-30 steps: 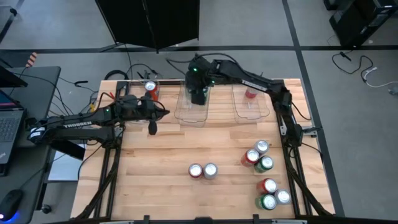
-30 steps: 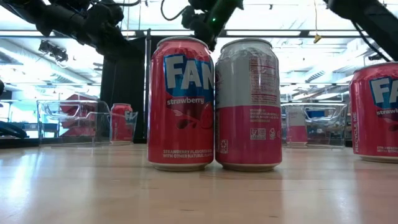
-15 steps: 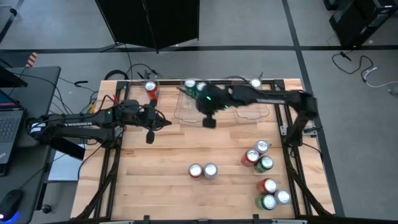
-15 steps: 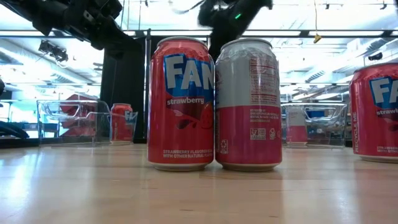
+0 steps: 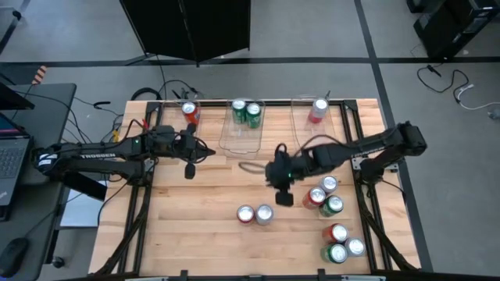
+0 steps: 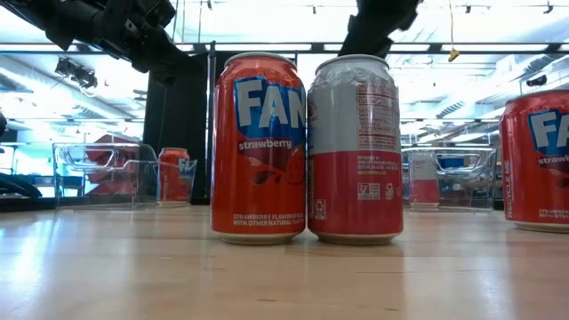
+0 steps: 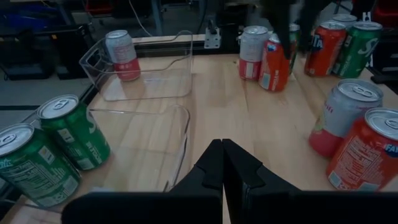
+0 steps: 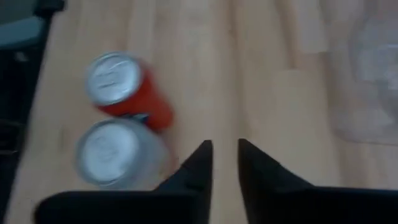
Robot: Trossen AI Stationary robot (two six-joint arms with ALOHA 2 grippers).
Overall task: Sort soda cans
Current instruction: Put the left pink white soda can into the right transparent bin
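Two green cans (image 5: 245, 110) stand in the middle clear bin (image 5: 241, 137). A red can (image 5: 189, 110) is in the left bin, and a silver-white can (image 5: 319, 108) in the right bin (image 5: 314, 136). A red and a silver-white can (image 5: 255, 214) stand side by side near the table's middle. More cans form two clusters (image 5: 324, 196) (image 5: 341, 244) at the right. My right gripper (image 5: 283, 186) hovers over bare wood between the bins and the pair, open by a narrow gap (image 8: 225, 155). My left gripper (image 5: 190, 161) is shut (image 7: 222, 155) and hovers near the middle bin's left side.
The three clear bins line the far edge. Bare wood lies between the bins and the loose cans, and across the near left of the table. Cables and a laptop sit off the table's left side. In the low view the middle pair (image 6: 307, 147) fills the foreground.
My right gripper has left the middle bin, where it hung a second ago, and swung toward the near edge and slightly right, out over the table's middle. Two green cans now show standing in that bin.
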